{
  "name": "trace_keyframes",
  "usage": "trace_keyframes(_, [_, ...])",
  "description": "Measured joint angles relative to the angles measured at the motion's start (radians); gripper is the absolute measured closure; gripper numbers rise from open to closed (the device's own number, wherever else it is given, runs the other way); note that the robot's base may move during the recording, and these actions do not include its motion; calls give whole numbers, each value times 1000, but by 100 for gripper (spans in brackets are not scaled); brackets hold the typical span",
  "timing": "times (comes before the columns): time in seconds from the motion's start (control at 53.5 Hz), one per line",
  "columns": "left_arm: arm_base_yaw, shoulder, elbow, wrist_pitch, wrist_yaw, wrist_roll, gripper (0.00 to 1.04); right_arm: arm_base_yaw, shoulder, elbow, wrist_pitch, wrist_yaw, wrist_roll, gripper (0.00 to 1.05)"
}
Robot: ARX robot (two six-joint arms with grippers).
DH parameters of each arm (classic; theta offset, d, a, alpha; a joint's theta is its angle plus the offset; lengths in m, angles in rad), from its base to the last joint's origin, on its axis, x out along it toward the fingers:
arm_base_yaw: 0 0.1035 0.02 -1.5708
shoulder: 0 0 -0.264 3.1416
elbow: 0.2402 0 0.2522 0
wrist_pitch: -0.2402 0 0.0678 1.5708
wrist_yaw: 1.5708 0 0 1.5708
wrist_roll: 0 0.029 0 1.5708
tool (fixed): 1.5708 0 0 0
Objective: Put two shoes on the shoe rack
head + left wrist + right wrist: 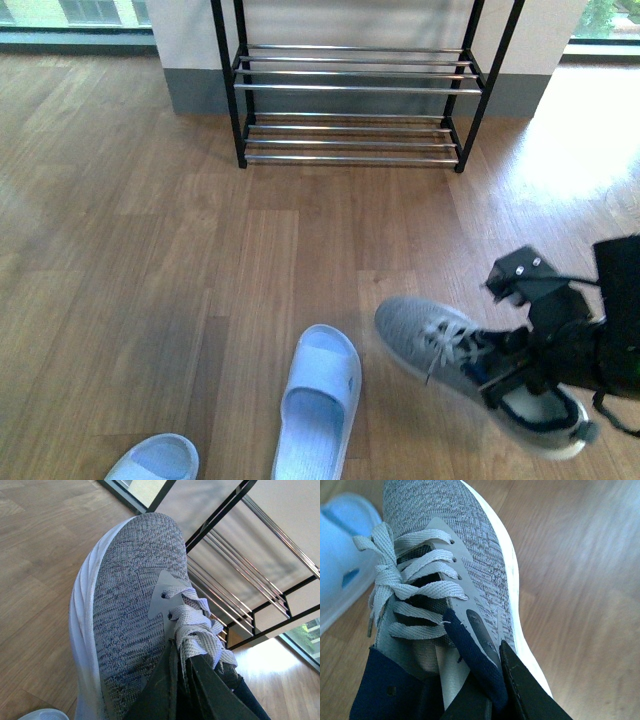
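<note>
Right claw [487, 680]: is clamping the navy collar of the first sneaker [440, 345], well apart from the shoe rack [350, 88].
Left claw [181, 667]: is clamping the second sneaker [130, 595] at its laces; only its wrist view is showing them.
Sneakers: two.
Slippers [318, 400]: two are lying on the floor [150, 250].

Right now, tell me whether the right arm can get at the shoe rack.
Likely yes, if its reach suffices: bare floor lies between the right pincer, shut on a sneaker, and the rack; the slipper sits off to the side.
</note>
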Motion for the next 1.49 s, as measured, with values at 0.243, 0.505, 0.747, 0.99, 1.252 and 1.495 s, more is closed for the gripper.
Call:
trace_keyframes(0.243, [0,0,0,0,0,0,103,-50,-470,-119,-119,-65,13,103])
trace_keyframes(0.505, [0,0,0,0,0,0,103,-144,-1037,-291,-257,-147,65,103])
trace_keyframes(0.747, [0,0,0,0,0,0,103,-287,-1818,-540,-607,-288,203,103])
trace_keyframes(0.99, [0,0,0,0,0,0,103,-291,-1909,-547,-618,-295,233,103])
trace_keyframes(1.252, [0,0,0,0,0,0,103,-293,-1910,-547,-618,-294,239,103])
trace_keyframes(1.495, [0,0,0,0,0,0,103,-293,-1910,-547,-618,-294,240,103])
